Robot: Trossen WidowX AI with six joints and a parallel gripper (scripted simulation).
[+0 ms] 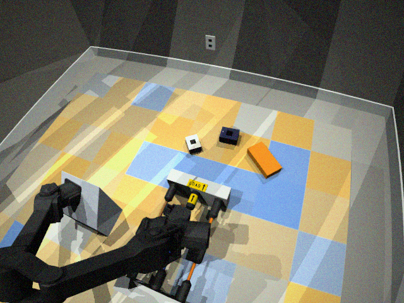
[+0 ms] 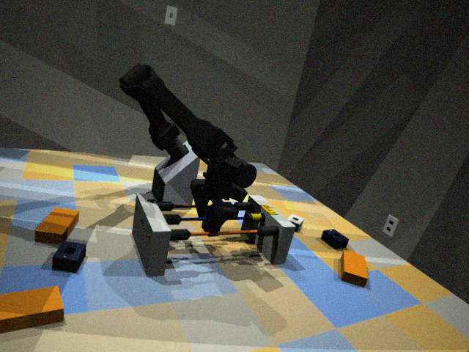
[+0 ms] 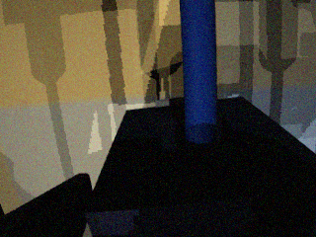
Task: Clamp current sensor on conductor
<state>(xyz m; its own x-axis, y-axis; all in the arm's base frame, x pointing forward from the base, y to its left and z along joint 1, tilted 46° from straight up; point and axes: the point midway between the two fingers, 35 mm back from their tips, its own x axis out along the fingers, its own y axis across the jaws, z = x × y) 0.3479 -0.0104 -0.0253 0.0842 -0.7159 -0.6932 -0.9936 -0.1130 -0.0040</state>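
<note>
The frame's middle conductor (image 2: 187, 218) (image 3: 199, 69) is blue. A yellow sleeve with an arrow (image 1: 192, 198) (image 2: 256, 216) is at its end beside the LOAD marker (image 1: 197, 185) (image 2: 269, 210). The sensor shows as a black body (image 3: 207, 178) in the wrist view, with the blue conductor running into it. Its arrow and latch cannot be made out. My gripper (image 2: 209, 218) is open around the sensor, low between the end blocks; one finger shows at the wrist view's lower left. In the top view the wrist hides the sensor and fingertips.
A brown conductor and an orange one run beside the blue one between grey end blocks (image 1: 225, 192) (image 2: 157, 242). Beyond the marked block are a white block (image 1: 194, 146), a navy block (image 1: 229, 138) and an orange block (image 1: 264, 160). Other blocks lie left in the exterior view.
</note>
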